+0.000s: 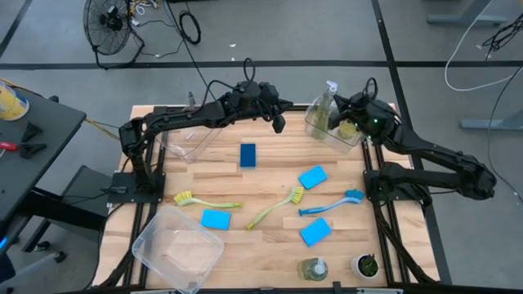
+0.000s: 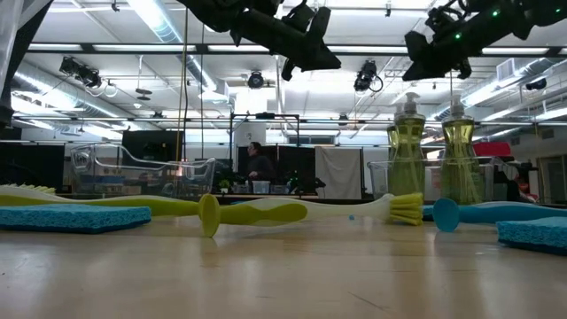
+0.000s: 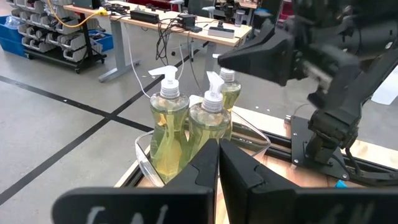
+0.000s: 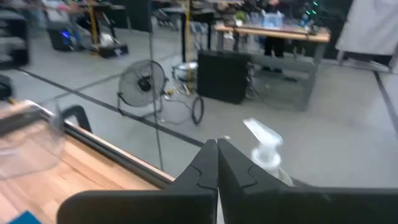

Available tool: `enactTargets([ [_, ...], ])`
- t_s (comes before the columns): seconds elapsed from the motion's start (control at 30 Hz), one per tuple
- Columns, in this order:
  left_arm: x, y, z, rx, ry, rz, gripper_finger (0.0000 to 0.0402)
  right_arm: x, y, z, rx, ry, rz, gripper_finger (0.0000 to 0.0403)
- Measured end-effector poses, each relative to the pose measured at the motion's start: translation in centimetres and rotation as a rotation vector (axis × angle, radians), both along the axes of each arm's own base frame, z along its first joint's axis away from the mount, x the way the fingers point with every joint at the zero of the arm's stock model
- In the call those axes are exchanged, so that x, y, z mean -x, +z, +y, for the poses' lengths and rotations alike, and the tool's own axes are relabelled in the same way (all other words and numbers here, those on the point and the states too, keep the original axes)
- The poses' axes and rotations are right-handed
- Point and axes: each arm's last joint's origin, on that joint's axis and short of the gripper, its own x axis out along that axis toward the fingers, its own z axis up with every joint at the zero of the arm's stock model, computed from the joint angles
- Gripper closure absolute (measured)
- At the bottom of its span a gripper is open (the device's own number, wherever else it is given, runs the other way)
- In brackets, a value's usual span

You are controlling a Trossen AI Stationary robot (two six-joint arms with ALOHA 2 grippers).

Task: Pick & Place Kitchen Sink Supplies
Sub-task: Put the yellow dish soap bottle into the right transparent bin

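High view: we are noting, nearest us, a soap bottle (image 1: 313,268) by the plant pot (image 1: 367,265), then sponges (image 1: 315,232) and brushes (image 1: 279,207) lying loose mid-table, apparently awaiting sorting. Farther back, both grippers are hovering with jaws pressed together, empty: the left gripper (image 1: 278,122) over bare wood, the right gripper (image 1: 341,104) above the binned bottles (image 1: 324,110).

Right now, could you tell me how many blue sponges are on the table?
4: one upper middle, one centre-right, one lower left beside the yellow-green brush, one lower right. None seems hidden.
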Motion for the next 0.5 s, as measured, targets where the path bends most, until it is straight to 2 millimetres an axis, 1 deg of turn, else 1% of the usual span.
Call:
enactTargets([
  [0.13,0.0,0.0,0.0,-0.002,0.000,0.000,0.0383,0.1,0.4,0.2,0.026,0.040,-0.022,0.0403],
  [0.33,0.0,0.1,0.0,-0.001,0.000,-0.010,0.0383,0.0,0.4,0.2,0.021,0.069,-0.025,0.0403],
  [0.4,0.0,0.2,-0.2,-0.002,-0.004,-0.014,0.0383,0.0,0.5,0.4,0.016,0.129,-0.039,0.0403],
  [0.5,0.1,0.8,-0.6,-0.014,-0.019,-0.028,0.0383,0.2,0.7,1.1,-0.010,0.285,-0.059,0.0403],
])
